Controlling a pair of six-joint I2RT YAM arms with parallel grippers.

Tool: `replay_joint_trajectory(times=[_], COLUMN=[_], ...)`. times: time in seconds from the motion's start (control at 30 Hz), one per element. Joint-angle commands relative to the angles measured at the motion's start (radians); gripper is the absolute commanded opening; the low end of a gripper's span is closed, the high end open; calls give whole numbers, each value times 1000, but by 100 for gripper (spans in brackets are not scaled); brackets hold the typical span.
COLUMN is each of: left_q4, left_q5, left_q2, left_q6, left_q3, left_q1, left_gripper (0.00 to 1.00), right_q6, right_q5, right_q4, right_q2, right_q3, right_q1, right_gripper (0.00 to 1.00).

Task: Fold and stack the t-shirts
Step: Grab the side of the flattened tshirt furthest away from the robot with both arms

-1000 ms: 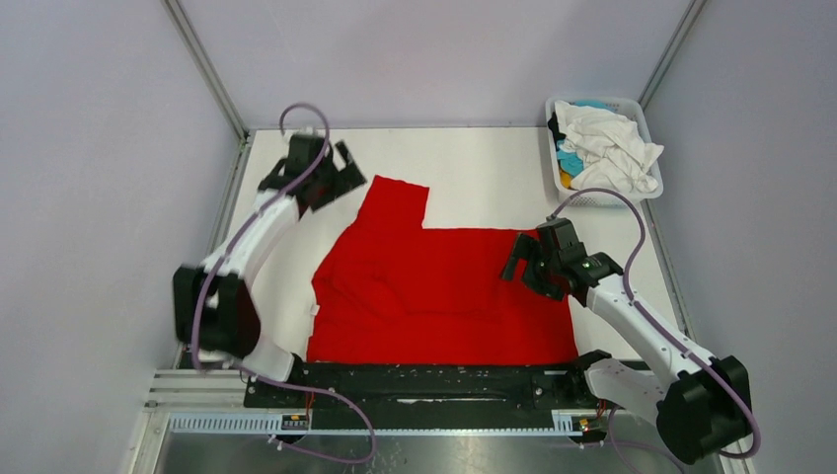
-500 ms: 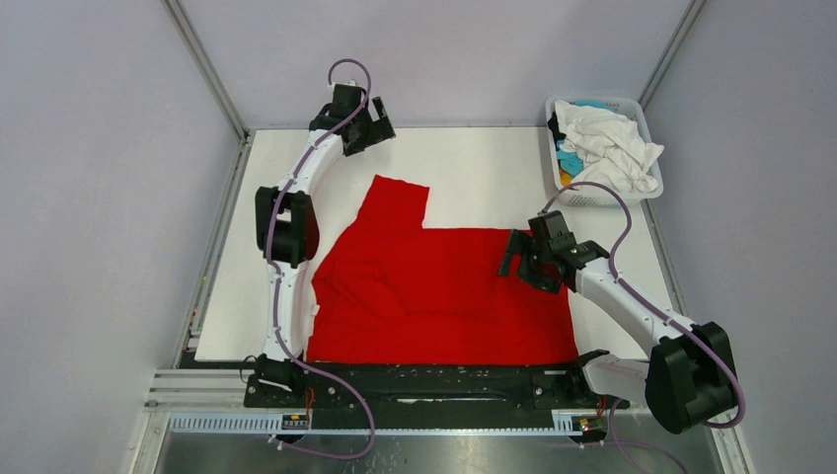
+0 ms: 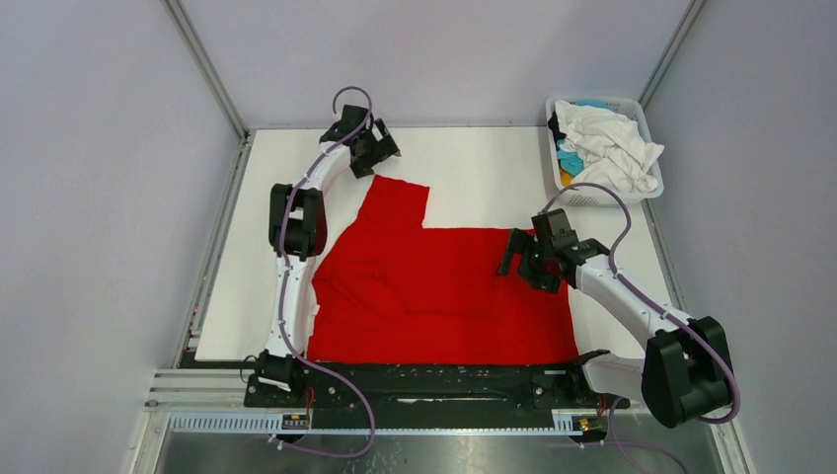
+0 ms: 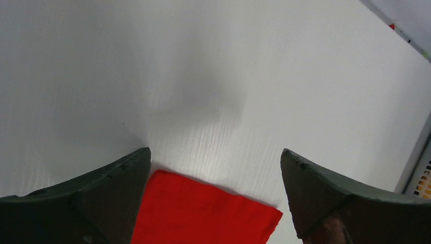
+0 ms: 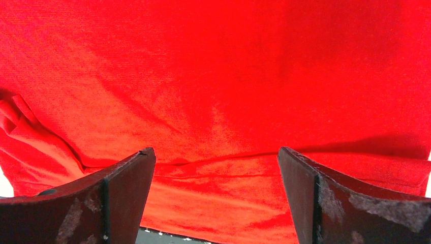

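Observation:
A bright red t-shirt [image 3: 434,286] lies spread on the white table, one sleeve reaching toward the back. My left gripper [image 3: 372,158] is open just above the far end of that sleeve; in the left wrist view the sleeve's end [image 4: 203,213] lies between the open fingers [image 4: 101,198], untouched. My right gripper [image 3: 520,262] is open and empty, hovering over the shirt's right part; the right wrist view shows red cloth [image 5: 213,101] between its fingers [image 5: 315,198]. More shirts, white [image 3: 612,143], turquoise and black, lie heaped in the basket.
A white lattice-sided basket [image 3: 602,200] stands at the back right corner of the table [image 3: 484,168]. The black arm-mount rail [image 3: 424,380] runs along the near edge. Grey walls and a metal frame enclose the table.

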Motion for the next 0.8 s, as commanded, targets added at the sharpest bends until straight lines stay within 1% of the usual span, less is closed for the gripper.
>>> replay_joint_trajectory(times=[0.0, 0.07, 0.27, 0.37, 0.47, 0.53, 0.6, 0.77], left_q4=[-72, -105, -198, -231, -263, -282, -300, -339], left_q5=[-14, -12, -87, -109, -118, -152, -168, -199], left_q2=[14, 18, -29, -38, -36, -37, -37, -31], left_q6=[10, 19, 54, 79, 97, 109, 123, 148], left_q3=[38, 43, 27, 37, 52, 52, 51, 55], left_q1=[-25, -34, -58, -69, -83, -90, -98, -107], left_gripper=[99, 98, 88, 82, 71, 67, 66, 55], right_q6=[-19, -17, -15, -18, -21, -23, -24, -32], right_q5=[-39, -51, -53, -55, -57, -55, -52, -47], right_q4=[21, 22, 31, 32, 33, 33, 32, 33], right_q2=[3, 8, -8, -9, -11, -12, -10, 5], right_q3=[-2, -7, -29, -32, -35, -37, -37, -33], right_q1=[-20, -26, -36, -40, -43, -48, -53, -68], right_gripper=[99, 100, 99, 99, 99, 99, 99, 99])
